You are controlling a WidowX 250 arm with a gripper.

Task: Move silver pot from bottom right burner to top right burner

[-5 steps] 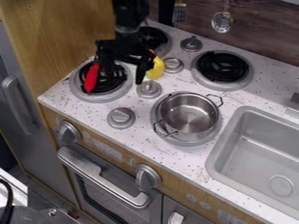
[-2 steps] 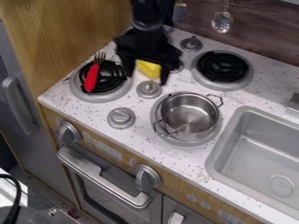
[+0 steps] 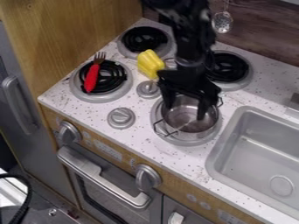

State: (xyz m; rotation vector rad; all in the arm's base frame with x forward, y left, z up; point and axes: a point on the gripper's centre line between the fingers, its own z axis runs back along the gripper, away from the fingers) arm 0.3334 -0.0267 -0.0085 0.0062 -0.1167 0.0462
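We see the arm (image 3: 189, 48) come in from the top edge, where its upper part is cut off, and it hides much of what lies behind it. The claw (image 3: 186, 112) hangs over the silver pot (image 3: 187, 125), its two fingers spread wide, one toward the left of the pot and one toward the right. The tips seem to dip within the rim, though from this slant we can't be sure how deep.

The pot sits on the near right burner (image 3: 186, 141); the claw covers part of its far rim. Its near left handle (image 3: 166, 131) shows plainly. The far right burner (image 3: 234, 69) is partly blocked from us by the arm, its left side hidden.

To the left we have a yellow pepper (image 3: 150, 64) near the far left burner (image 3: 144, 39), partly covering a knob (image 3: 170, 63). A fork with a red handle (image 3: 92, 78) lies on the near left burner (image 3: 121, 89). The sink (image 3: 269, 146), at right, runs out of view, and a hanging slotted spoon (image 3: 222, 22) is cut off above.
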